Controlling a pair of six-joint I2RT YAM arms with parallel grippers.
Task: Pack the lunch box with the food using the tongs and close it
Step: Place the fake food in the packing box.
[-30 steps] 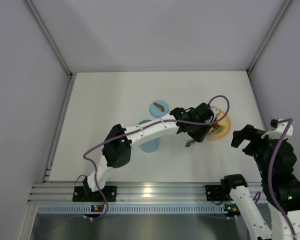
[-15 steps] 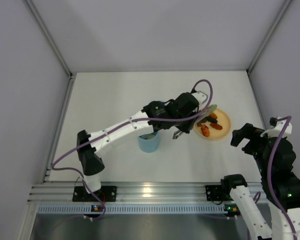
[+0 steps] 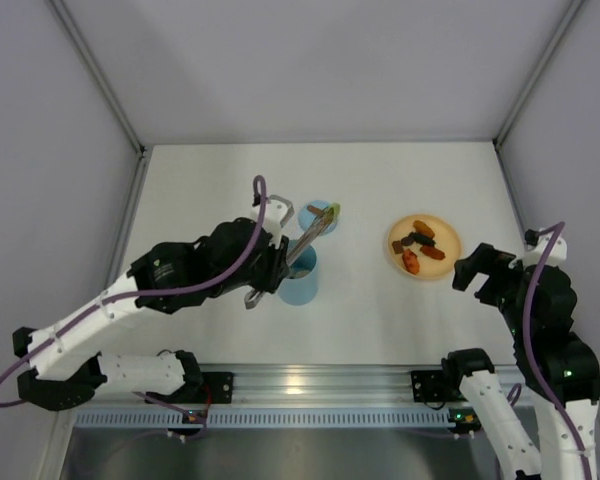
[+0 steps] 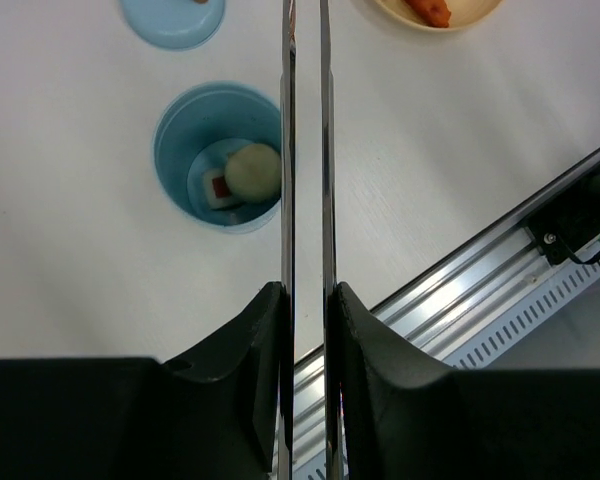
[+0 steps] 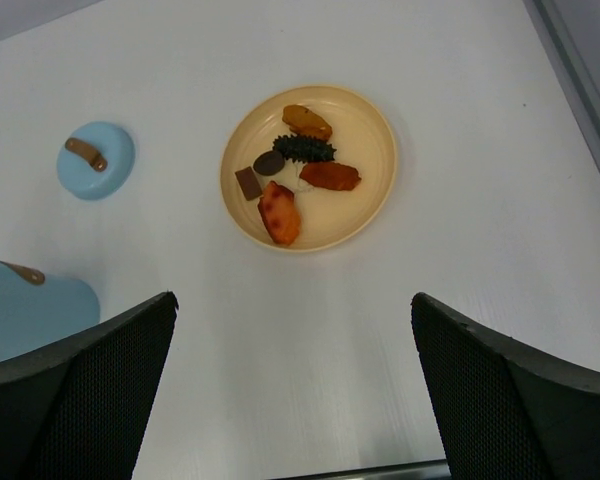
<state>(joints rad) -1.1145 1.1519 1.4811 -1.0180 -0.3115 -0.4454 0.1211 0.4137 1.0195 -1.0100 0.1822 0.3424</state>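
Left wrist shows the left gripper [image 4: 303, 310] clamping the tongs [image 4: 287, 150]; the lunch box [image 4: 172, 170] ahead-left of it holds two pieces [image 4: 253, 170]. Ahead of the wide, empty right gripper [image 5: 290, 300], food [image 5: 280, 212] waits on the plate [image 5: 375, 190], lid [image 5: 105, 175] off.

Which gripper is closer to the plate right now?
Right. The right gripper hangs open just right of the plate, toward the near edge; the left gripper, shut on the tongs, is by the tub, well left of the plate.
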